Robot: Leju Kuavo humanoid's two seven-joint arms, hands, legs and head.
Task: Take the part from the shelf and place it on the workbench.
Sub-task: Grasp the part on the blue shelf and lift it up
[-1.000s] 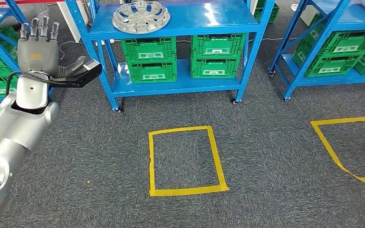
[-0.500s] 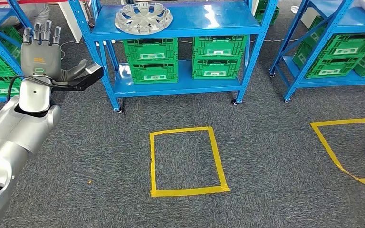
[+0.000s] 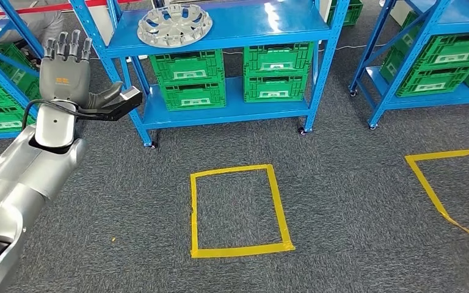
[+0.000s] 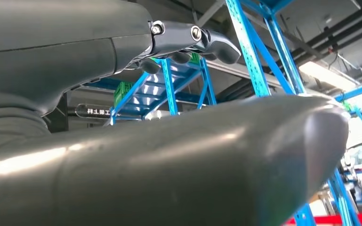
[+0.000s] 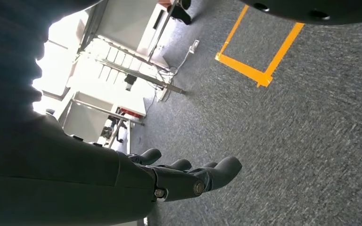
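Grey carpet covers the floor (image 3: 342,183), marked with a yellow tape rectangle (image 3: 238,207) in front of a blue shelf (image 3: 262,24) stocked with green crates (image 3: 189,76).

The part (image 3: 174,24), a silver wheel cover, is seen lying flat on the top board of the shelf, up and to the right of the raised left robot hand (image 3: 67,70) and well apart from it. That robot hand is held upright with fingers (image 3: 67,46) straight and spread and the thumb out to the side; nothing is held in it. The right robot hand (image 5: 184,179) is seen hanging over the carpet, its fingers loosely extended and empty.

The step in hand is judged to be the approach to the shelf. It would be done well if the body were brought squarely before the part, so that the rim can be reached without the blue upright post (image 3: 113,67) beside the left robot hand being struck. The fingers should be kept wide until the rim lies between them and the thumb.
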